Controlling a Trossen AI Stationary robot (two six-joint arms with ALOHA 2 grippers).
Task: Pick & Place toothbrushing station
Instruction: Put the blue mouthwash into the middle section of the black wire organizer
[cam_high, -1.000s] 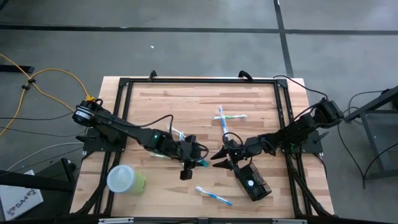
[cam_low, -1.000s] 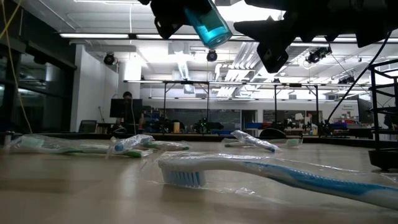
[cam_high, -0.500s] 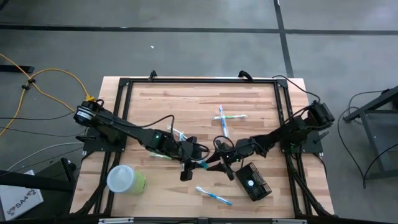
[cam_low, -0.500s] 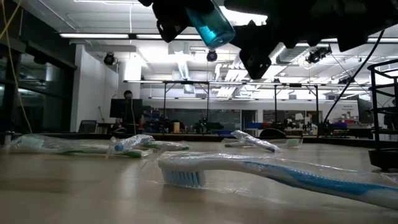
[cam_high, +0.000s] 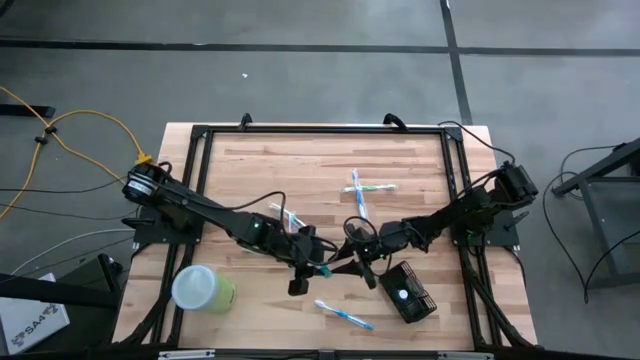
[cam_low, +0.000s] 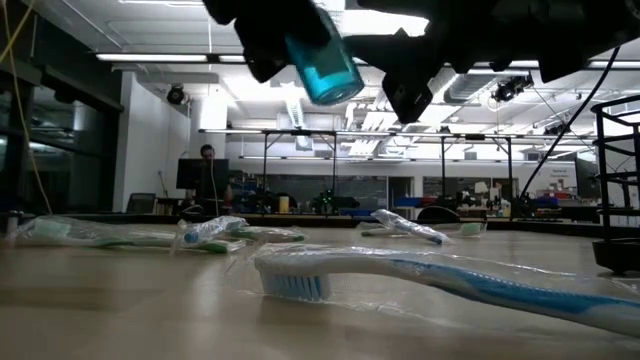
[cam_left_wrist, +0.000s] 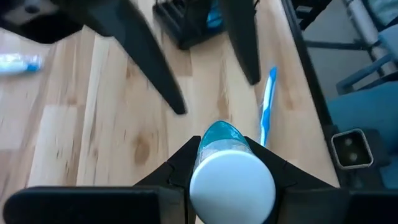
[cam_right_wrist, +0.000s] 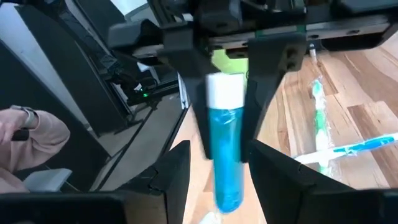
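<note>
Gripping a blue tube (cam_right_wrist: 222, 149) with a white cap above the table (cam_high: 420, 165), the left gripper (cam_high: 318, 266) is facing the right gripper (cam_high: 345, 265), whose fingers are standing open around the tube's end.

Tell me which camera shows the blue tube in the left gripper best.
The right wrist view: the blue tube shows full length, white cap uppermost, clamped in the left gripper, with the right gripper's fingers open either side. The left wrist view shows mostly its cap, the low view its lower end, the high view a sliver.
</note>
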